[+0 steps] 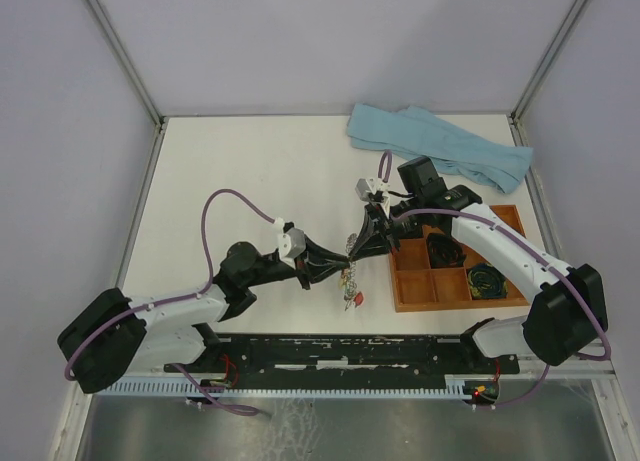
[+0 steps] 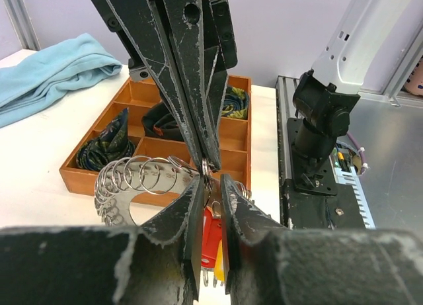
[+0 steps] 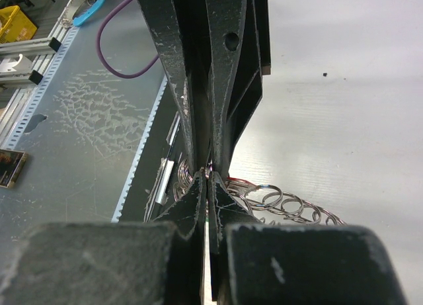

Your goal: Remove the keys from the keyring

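Observation:
The keyring [image 1: 352,251] hangs above the table between my two grippers; its metal loops [image 2: 132,179] fan out to the left in the left wrist view and show again as loops [image 3: 284,202] in the right wrist view. My right gripper [image 1: 360,247] reaches in from the right and is shut on a small loop of the ring, its tips [image 2: 207,161] pinching it. My left gripper [image 2: 211,182] stands just below with a narrow gap between its jaws. A small ring and a red key [image 2: 210,229] hang in that gap, a yellow one [image 2: 220,265] behind. More keys [image 1: 353,299] dangle below the ring.
An orange wooden tray [image 1: 396,281] with dark coiled bundles in its compartments stands right of the grippers, also seen as the tray [image 2: 79,179] behind the ring. A light blue towel [image 1: 440,146] lies at the back right. The right arm's base [image 2: 324,120] is at the table's near edge.

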Robot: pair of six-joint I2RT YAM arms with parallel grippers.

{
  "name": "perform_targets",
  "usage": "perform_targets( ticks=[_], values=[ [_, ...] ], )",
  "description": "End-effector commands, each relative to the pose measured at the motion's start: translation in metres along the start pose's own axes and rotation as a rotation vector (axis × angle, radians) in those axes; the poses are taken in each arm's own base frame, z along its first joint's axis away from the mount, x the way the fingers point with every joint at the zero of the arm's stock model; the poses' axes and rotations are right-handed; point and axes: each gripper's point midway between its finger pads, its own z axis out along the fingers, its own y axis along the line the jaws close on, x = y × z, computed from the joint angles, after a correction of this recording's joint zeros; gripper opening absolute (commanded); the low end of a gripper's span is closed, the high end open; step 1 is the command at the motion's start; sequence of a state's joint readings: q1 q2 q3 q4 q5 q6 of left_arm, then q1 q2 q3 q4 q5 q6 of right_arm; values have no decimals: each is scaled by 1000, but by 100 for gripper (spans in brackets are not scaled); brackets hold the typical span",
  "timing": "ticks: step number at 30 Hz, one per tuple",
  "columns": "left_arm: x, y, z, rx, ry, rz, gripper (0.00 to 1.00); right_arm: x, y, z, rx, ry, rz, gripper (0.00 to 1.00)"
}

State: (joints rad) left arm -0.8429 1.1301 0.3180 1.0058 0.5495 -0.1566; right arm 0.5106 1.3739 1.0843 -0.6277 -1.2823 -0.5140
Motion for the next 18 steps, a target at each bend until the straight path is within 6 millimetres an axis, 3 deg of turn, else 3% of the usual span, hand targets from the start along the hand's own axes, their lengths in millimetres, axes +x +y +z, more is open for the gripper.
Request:
perform_targets(
  ticks=[1, 6, 11, 15, 18],
  values=[
    [-17, -4, 6, 30, -51, 13, 19, -25, 4, -1, -24, -41, -98, 1],
    [-17, -4, 7, 35, -46, 10, 4, -24, 3, -1, -22, -40, -99, 1],
    [-12, 0, 6, 10, 13, 10, 3, -21, 0, -3, 12, -10, -103, 3],
    [-11, 8, 1, -39, 125, 32, 3, -12, 1, -12, 55, 77, -163, 33],
    [-12, 11, -6, -66, 238, 54, 3, -11, 4, -20, 77, 142, -216, 46]
  ],
)
